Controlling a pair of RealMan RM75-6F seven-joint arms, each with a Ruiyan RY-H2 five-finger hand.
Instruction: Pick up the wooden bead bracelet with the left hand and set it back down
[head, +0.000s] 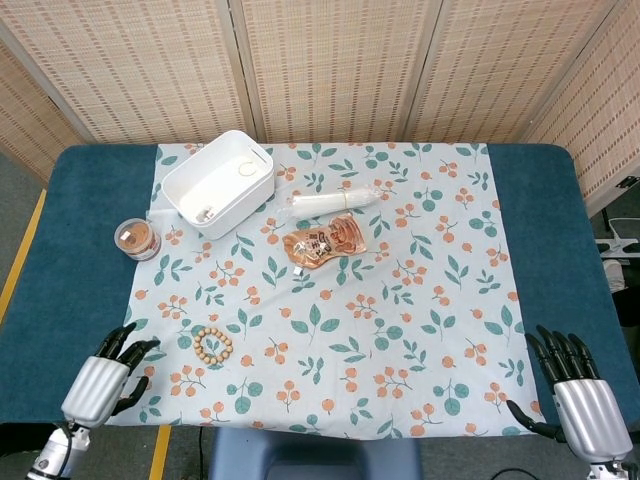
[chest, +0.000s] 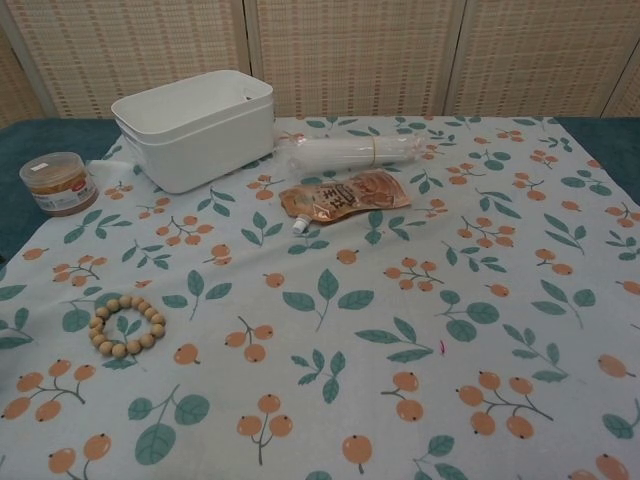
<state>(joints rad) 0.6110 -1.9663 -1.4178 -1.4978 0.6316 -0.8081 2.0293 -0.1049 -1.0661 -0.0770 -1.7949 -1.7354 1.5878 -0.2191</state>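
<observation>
The wooden bead bracelet (head: 212, 344) (chest: 127, 326) lies flat on the floral cloth (head: 330, 300), near its front left corner. My left hand (head: 104, 376) hovers at the cloth's front left edge, a short way left of and nearer than the bracelet, fingers apart and holding nothing. My right hand (head: 577, 394) stays at the front right corner of the table, fingers extended and empty. Neither hand shows in the chest view.
A white bin (head: 218, 182) stands at the back left, a small round jar (head: 138, 239) to its left. A clear tube-shaped package (head: 337, 200) and an orange pouch (head: 325, 242) lie near the middle. The blue table (head: 70, 250) borders the cloth on both sides.
</observation>
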